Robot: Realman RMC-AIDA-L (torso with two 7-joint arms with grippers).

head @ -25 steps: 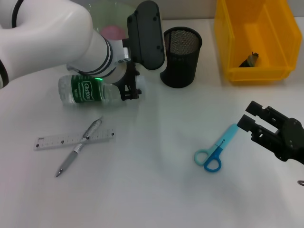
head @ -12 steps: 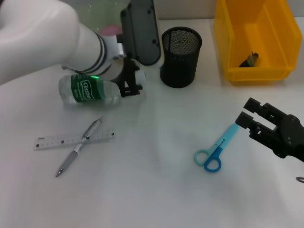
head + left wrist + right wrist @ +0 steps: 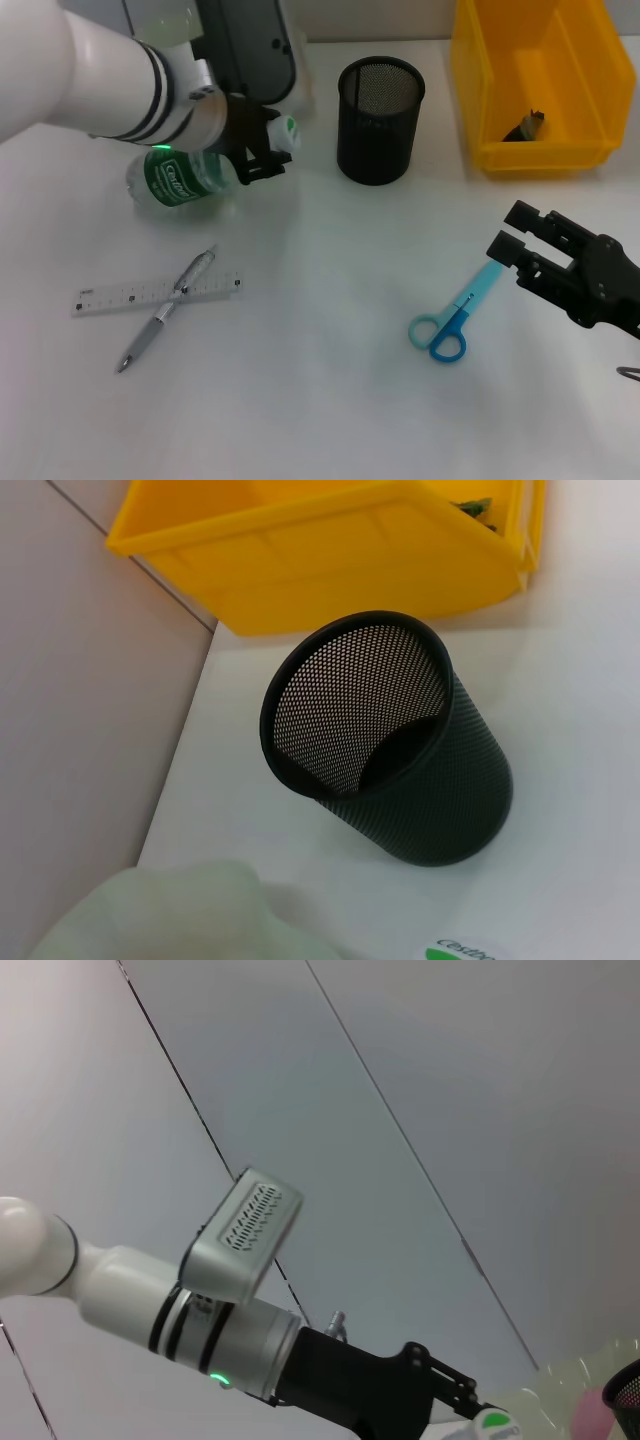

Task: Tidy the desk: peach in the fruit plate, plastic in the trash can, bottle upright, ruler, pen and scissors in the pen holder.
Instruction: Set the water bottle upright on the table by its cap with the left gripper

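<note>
while the left gripper (image 3: 262,152) clamps on the neck end of the bottle (image 3: 195,176), that end sits tipped up off the desk (image 3: 320,400), green cap (image 3: 288,131) toward the pen holder (image 3: 379,120) — looks like the stand-it-up step, gripped near the cap so the base can pivot down onto the table. the base end rests low at the far side of the label, so i'd call the bottle tilted, not upright yet.

out to the right, the right gripper (image 3: 518,245) hovers with its fingers parted and nothing in them, just beside the blade tip of the scissors (image 3: 452,318), not touching.

the pen (image 3: 165,310) lies crossed over the ruler (image 3: 157,293) near the left edge, both waiting. the pen holder stands empty in the left wrist view, close to the yellow bin (image 3: 535,80), which has something dark lying inside.
</note>
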